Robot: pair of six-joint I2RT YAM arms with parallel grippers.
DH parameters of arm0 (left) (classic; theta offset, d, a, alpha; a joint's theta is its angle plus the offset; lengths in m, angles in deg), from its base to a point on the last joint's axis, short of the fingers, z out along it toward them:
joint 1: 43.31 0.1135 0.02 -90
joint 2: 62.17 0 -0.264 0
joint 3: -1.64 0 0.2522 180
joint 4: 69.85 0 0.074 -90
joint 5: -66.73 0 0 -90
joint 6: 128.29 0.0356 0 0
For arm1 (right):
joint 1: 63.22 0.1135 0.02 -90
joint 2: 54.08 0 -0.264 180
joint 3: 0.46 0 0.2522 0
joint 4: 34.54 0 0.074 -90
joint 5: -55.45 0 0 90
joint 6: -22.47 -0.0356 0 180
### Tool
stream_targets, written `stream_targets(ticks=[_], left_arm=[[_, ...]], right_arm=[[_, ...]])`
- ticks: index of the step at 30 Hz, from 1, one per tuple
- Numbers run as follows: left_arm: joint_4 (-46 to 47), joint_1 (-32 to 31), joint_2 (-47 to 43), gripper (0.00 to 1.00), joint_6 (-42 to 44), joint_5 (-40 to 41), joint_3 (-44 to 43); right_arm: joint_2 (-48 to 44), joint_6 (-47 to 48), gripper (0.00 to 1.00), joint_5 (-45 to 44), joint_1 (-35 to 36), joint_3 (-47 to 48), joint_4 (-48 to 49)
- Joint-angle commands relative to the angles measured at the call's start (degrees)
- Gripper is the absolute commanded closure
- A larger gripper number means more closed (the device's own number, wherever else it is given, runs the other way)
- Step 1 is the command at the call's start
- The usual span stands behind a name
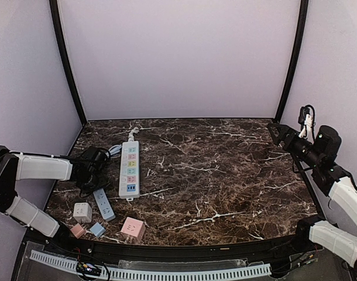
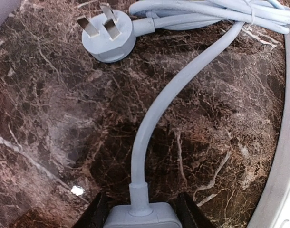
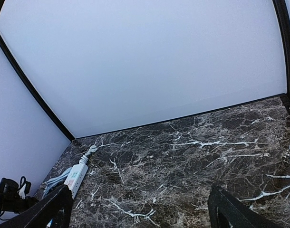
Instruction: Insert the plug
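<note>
A grey-blue three-prong plug (image 2: pixel 107 38) lies prongs-up on the marble, its cable (image 2: pixel 173 90) curving down to the end of a blue power strip (image 2: pixel 142 217). My left gripper (image 2: pixel 144 209) has a finger against each side of that end, at the table's left (image 1: pixel 92 175). The blue strip (image 1: pixel 103 204) lies beside a long white power strip (image 1: pixel 129 168), which also shows in the right wrist view (image 3: pixel 74 176). My right gripper (image 1: pixel 276 132) is raised at the far right, open and empty (image 3: pixel 138 209).
A white cube adapter (image 1: pixel 82 211), a pink cube adapter (image 1: pixel 133 229) and two small pink and blue blocks (image 1: pixel 88 229) sit near the front left. Coiled cable (image 2: pixel 216 12) lies beside the plug. Black frame posts (image 1: pixel 66 64) stand at the back corners.
</note>
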Motion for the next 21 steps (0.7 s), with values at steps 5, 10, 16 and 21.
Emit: stream_targets(ticks=[5,10,16,21], left_arm=[[-5.45,0.13,-9.47,0.71,6.00,5.68,-4.55],[-5.43,0.16,-12.44,0.74,10.40,4.62,-9.31],[-5.54,-1.00,-15.07,0.78,19.39,0.54,-18.82],[-6.75,-3.69,-12.89,0.78,24.14,-3.33,-29.67]], right_arm=[[0.06,0.36,0.01,0.63,0.53,0.11,0.22],[-0.12,0.27,0.01,0.72,0.48,0.18,0.26],[0.01,0.37,0.01,0.17,0.49,0.36,0.21],[0.20,0.54,0.01,-0.20,0.47,0.36,0.17]])
